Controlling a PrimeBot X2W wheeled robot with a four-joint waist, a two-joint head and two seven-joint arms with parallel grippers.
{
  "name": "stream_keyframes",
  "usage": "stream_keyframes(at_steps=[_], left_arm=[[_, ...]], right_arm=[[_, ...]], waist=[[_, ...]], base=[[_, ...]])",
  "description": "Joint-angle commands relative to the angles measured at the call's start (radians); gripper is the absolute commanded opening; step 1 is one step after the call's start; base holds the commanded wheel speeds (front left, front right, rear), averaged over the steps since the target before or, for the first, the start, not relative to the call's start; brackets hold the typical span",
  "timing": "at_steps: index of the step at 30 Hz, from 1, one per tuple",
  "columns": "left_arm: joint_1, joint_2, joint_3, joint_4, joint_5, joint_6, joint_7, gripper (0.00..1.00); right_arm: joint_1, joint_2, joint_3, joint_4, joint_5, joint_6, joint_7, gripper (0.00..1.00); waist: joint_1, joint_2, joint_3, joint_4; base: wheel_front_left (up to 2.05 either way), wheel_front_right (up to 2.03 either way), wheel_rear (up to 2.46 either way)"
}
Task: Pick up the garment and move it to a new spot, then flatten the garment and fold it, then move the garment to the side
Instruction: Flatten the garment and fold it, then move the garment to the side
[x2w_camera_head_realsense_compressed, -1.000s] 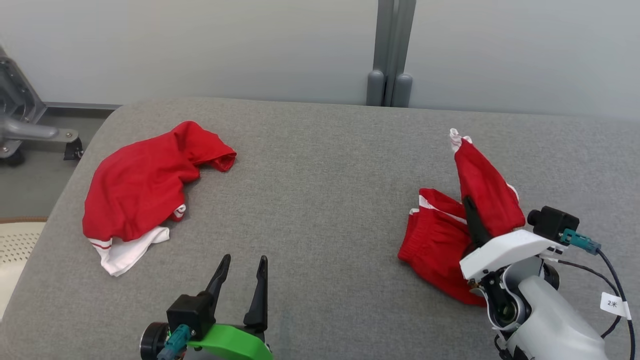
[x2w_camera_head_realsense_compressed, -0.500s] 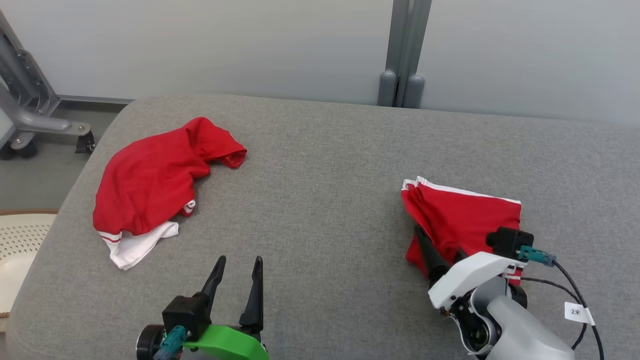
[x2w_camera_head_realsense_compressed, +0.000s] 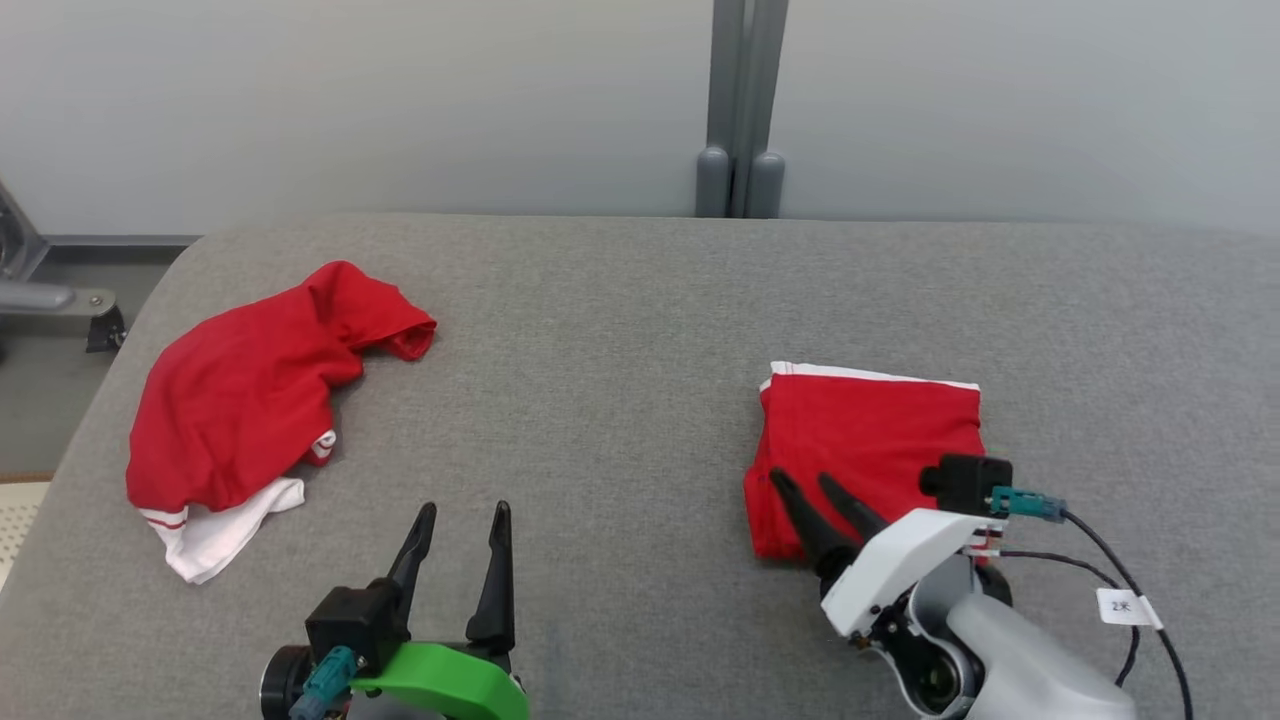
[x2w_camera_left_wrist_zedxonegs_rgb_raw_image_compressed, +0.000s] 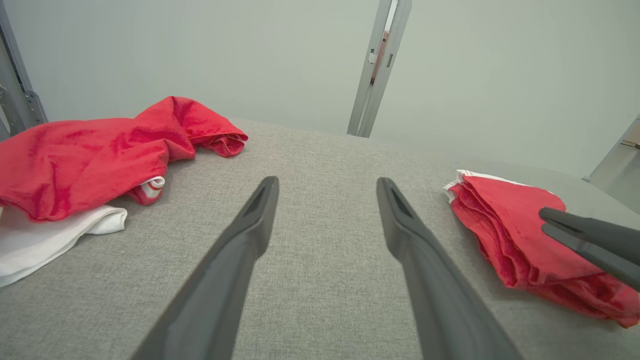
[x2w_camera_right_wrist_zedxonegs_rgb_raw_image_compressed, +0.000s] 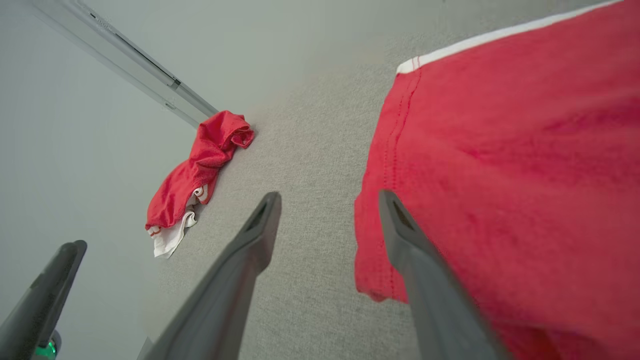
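Our right gripper (x2w_camera_head_realsense_compressed: 800, 478) stands open at the near-left corner of the folded red garment (x2w_camera_head_realsense_compressed: 870, 440), on the right of the grey table (x2w_camera_head_realsense_compressed: 620, 330). Our left gripper (x2w_camera_head_realsense_compressed: 464, 507), also open, hovers near the front edge. Pinching only the top layer to move it aside could spill the fold.

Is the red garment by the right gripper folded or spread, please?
Folded: the garment lies as a compact rectangle, layers stacked at its edge.

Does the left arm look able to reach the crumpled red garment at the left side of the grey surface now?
Probably yes. The left arm has open, empty jaws. The crumpled red garment lies ahead and to their left, and only bare grey surface lies between them, so nothing seems to block the way.
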Motion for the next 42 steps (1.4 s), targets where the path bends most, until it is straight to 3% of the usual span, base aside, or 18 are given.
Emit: stream_keyframes(at_steps=[1,7,11,12,14,18,25,32,42], left_arm=[[0.0,0.003,0.006,-0.011,-0.004,0.002,-0.001,1.0],[-0.013,0.003,0.024,-0.055,-0.002,0.007,-0.001,1.0],[-0.01,0.003,0.039,-0.081,0.001,0.014,-0.001,1.0],[0.0,0.003,0.055,-0.094,0.01,0.011,-0.001,1.0],[0.018,0.003,0.061,-0.104,0.018,0.008,-0.001,1.0],[0.044,0.003,0.068,-0.108,0.03,0.007,-0.001,1.0],[0.07,0.003,0.056,-0.113,0.054,0.012,-0.001,1.0],[0.057,0.003,0.041,-0.116,0.059,0.013,-0.001,1.0],[0.002,0.003,-0.007,-0.12,0.068,0.012,-0.001,1.0]], right_arm=[[-0.012,-0.027,-0.003,-0.013,-0.008,0.0,-0.025,1.0],[-0.009,-0.134,-0.033,-0.048,-0.154,0.0,-0.094,1.0],[0.021,-0.18,-0.144,-0.105,-0.309,0.0,-0.1,1.0],[0.101,-0.164,-0.306,-0.208,-0.466,0.0,-0.1,1.0],[0.164,-0.135,-0.389,-0.288,-0.578,0.0,-0.1,1.0],[0.246,-0.076,-0.477,-0.368,-0.692,0.0,-0.1,1.0],[0.292,-0.028,-0.516,-0.404,-0.749,0.0,-0.101,1.0],[0.284,-0.03,-0.528,-0.396,-0.761,0.0,-0.101,1.0],[0.179,-0.055,-0.531,-0.195,-0.735,0.0,-0.078,1.0]], waist=[[0.0,0.0,-0.005,-0.042],[0.0,0.0,-0.003,-0.106],[0.0,0.0,0.003,-0.138],[0.0,0.0,0.008,-0.162],[0.0,0.0,0.01,-0.174],[0.0,0.0,0.012,-0.182],[0.0,0.0,0.013,-0.176],[0.0,0.0,0.027,-0.144],[0.0,0.0,0.134,-0.065]], base=[[0.0,0.0,0.0],[0.0,0.0,0.0],[0.0,0.0,0.0],[0.0,0.0,0.0],[0.0,0.0,0.0],[0.0,0.0,0.0],[0.0,0.0,0.0],[0.0,0.0,0.0],[0.0,0.0,0.0]])
